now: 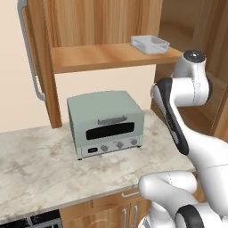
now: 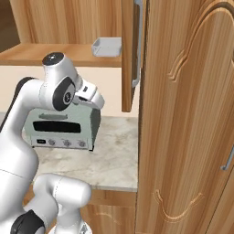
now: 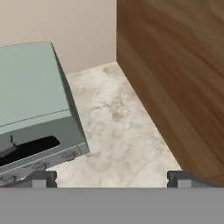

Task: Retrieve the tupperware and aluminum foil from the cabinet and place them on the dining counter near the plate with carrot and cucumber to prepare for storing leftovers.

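The tupperware (image 1: 150, 43) (image 2: 107, 46), a shallow pale grey container, sits at the right end of the plank shelf (image 1: 102, 55) in the open wooden cabinet (image 1: 95, 20). The cabinet's door (image 2: 129, 55) stands swung out with its grey bar handle (image 1: 29, 49). My gripper (image 3: 111, 178) is open with nothing between its fingertips (image 3: 41, 178). It hangs below the shelf and looks down at the marbled counter between the toaster oven and a wooden cupboard side. The aluminum foil, the dining counter and the plate are out of view.
A mint-green toaster oven (image 1: 106, 122) (image 3: 30, 105) stands on the marbled counter (image 1: 35, 164) under the cabinet. A tall wooden cupboard (image 2: 187, 114) rises close on the right. My arm's wrist (image 1: 191, 80) is level with the shelf, just right of it.
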### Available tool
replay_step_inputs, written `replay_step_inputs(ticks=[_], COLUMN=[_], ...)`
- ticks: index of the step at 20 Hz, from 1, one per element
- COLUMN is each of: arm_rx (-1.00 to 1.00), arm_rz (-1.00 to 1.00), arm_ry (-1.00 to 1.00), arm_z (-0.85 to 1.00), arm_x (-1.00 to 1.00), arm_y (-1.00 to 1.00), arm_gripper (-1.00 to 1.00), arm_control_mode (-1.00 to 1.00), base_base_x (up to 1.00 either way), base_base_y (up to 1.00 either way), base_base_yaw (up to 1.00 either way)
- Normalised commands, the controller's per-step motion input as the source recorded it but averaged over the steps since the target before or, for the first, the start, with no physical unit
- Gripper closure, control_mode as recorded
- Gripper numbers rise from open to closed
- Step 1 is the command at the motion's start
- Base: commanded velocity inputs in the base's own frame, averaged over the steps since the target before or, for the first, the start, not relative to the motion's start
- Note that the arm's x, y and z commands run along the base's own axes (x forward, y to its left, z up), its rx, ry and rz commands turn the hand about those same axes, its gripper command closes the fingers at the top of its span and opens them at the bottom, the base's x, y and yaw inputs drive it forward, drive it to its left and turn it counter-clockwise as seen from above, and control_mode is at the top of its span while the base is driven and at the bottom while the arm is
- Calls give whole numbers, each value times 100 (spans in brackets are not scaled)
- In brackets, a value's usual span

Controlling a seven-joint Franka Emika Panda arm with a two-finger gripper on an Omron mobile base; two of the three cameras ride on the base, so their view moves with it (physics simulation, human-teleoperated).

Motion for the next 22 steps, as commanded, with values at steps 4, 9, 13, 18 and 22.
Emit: replay_step_inputs(ticks=[4, 9, 13, 18, 22], arm_rx=[-7, -11, -11, -12, -10], arm_rz=[19, 13, 11, 7, 1], arm_ry=[-33, -16, -12, -15, -10], arm_z=[75, 71, 70, 69, 50], arm_x=[26, 63, 66, 44, 39], arm_y=[5, 15, 11, 18, 22], arm_gripper=[-100, -100, -100, -100, -100], arm_control_mode=[-100, -100, -100, -100, -100], base_base_x=[0, 0, 0, 0, 0], base_base_y=[0, 0, 0, 0, 0], base_base_yaw=[0, 0, 0, 0, 0])
